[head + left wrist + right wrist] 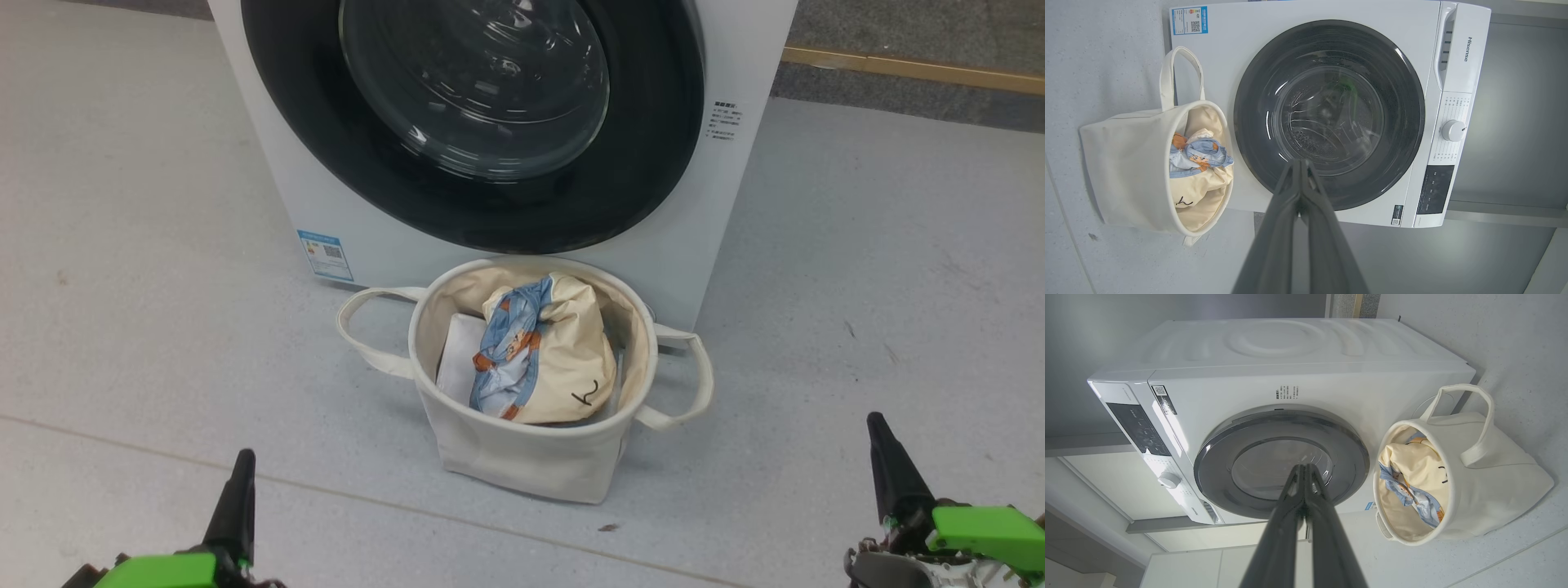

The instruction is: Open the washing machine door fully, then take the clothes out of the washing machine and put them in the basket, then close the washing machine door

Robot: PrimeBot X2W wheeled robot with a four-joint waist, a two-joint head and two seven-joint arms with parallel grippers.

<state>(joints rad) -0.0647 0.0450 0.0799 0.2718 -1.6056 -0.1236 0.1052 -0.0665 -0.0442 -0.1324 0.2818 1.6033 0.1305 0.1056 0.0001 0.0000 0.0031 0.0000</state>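
The left gripper (242, 461) and right gripper (878, 429) each have their fingers pressed together on nothing. They point away toward the machine (727, 220) from the near left and near right, well apart from everything. Between them and farther off stands the basket (506, 457) — upright on the floor (122, 343), mouth up, loop handles out to left and right, its far side just before the machine. In it lie the clothes (571, 359): a cream bundle with a small black mark on its near side, and a light blue piece with orange-brown figures draped down its left flank, running far to near. A flat white sheet (461, 351) lies beside them at the left. The door (645, 171) — wide glossy black rim, bulging clear glass — sits flat against the white front, facing near. A blue-white label (325, 255) marks the front's lower left.
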